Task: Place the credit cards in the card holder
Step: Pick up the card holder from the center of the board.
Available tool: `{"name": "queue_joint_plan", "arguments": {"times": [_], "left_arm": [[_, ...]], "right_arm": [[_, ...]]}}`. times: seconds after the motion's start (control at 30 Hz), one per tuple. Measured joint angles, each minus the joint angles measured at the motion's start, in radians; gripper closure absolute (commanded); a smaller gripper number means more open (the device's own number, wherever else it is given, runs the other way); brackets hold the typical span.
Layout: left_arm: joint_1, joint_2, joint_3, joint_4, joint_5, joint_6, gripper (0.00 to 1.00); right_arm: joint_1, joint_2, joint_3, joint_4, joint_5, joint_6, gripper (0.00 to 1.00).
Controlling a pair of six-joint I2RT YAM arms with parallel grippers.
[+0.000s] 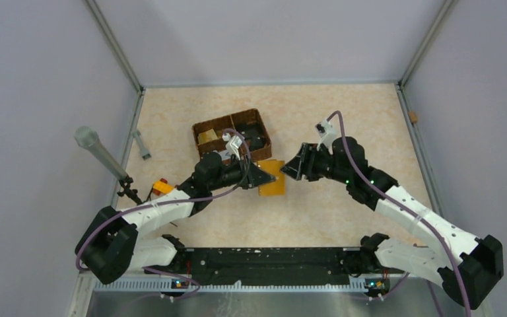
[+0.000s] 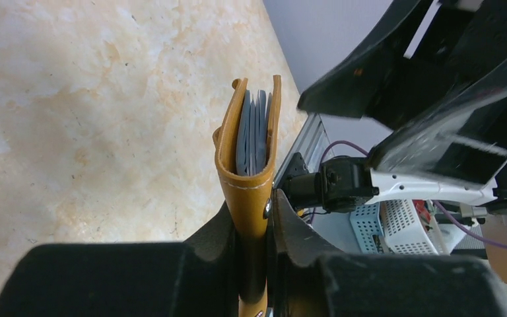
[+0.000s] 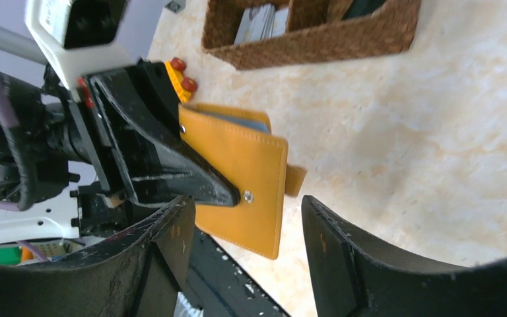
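The mustard-orange card holder is clamped by its lower part in my left gripper, well above the table. In the left wrist view the card holder stands on edge between the jaws, slightly gaping, with grey credit cards tucked inside. My right gripper faces it from the right, open. In the right wrist view its fingers straddle the card holder's free corner without touching it. More cards lie in the basket.
The brown woven basket with compartments stands just behind the left gripper. An orange-and-red toy block lies left of the left arm. A grey microphone on a stand leans at the far left. Walls enclose the table.
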Motion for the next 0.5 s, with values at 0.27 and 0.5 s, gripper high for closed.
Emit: {"name": "queue_joint_plan", "arguments": {"times": [0.27,0.5], "left_arm": [[0.0,-0.031,-0.01,0.003,-0.033,-0.002,0.93],[0.001,-0.041,-0.019,0.01,-0.034,-0.002,0.91]], "right_arm": [[0.067,0.004,-0.064,0.025,0.044,0.08,0.4],[0.086,0.055,-0.069,0.081,0.048,0.109,0.52]]}}
